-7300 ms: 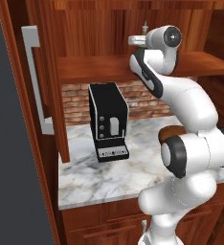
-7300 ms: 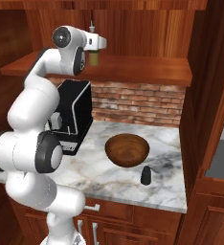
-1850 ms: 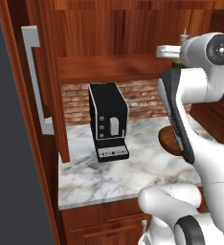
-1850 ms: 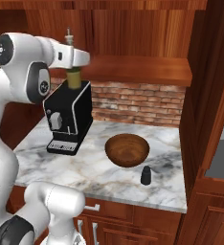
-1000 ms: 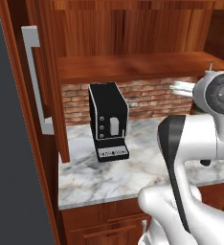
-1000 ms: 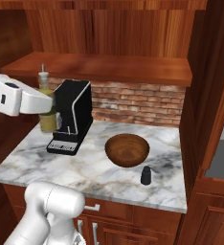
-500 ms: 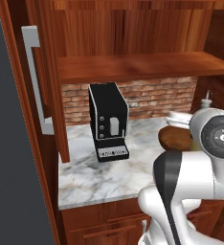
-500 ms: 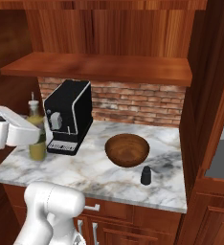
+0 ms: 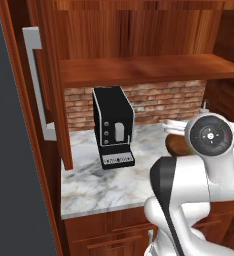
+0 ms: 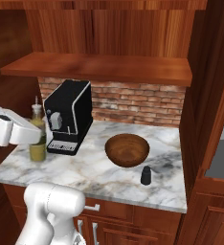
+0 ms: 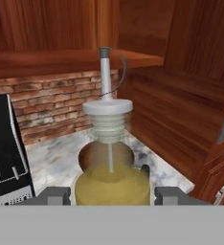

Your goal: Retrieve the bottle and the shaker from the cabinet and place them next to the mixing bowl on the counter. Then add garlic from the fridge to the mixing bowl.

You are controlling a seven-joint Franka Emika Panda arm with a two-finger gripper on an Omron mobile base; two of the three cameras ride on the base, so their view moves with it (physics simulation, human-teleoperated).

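My gripper [image 11: 111, 195] is shut on the oil bottle [image 11: 109, 143], a clear bottle of yellow liquid with a white pour spout. In the right base view the bottle [image 10: 38, 152] hangs upright at counter level, just left of the coffee machine, with the white hand [image 10: 13, 131] around its middle. Whether its base touches the marble I cannot tell. The brown mixing bowl [image 10: 127, 150] sits mid-counter, and the small dark shaker [image 10: 146, 175] stands on the counter just in front of it to the right. The bowl's edge [image 9: 175, 145] peeks out behind my arm.
A black coffee machine [image 10: 68, 122] stands on the marble counter [image 10: 90, 172] between bottle and bowl. A wooden shelf [image 10: 99, 67] runs overhead against the brick backsplash. An open cabinet door with a grey handle [image 9: 36, 85] stands at the left.
The arm has swung down from shelf height, carrying the bottle to counter level left of the coffee machine. The bowl and shaker have not moved.
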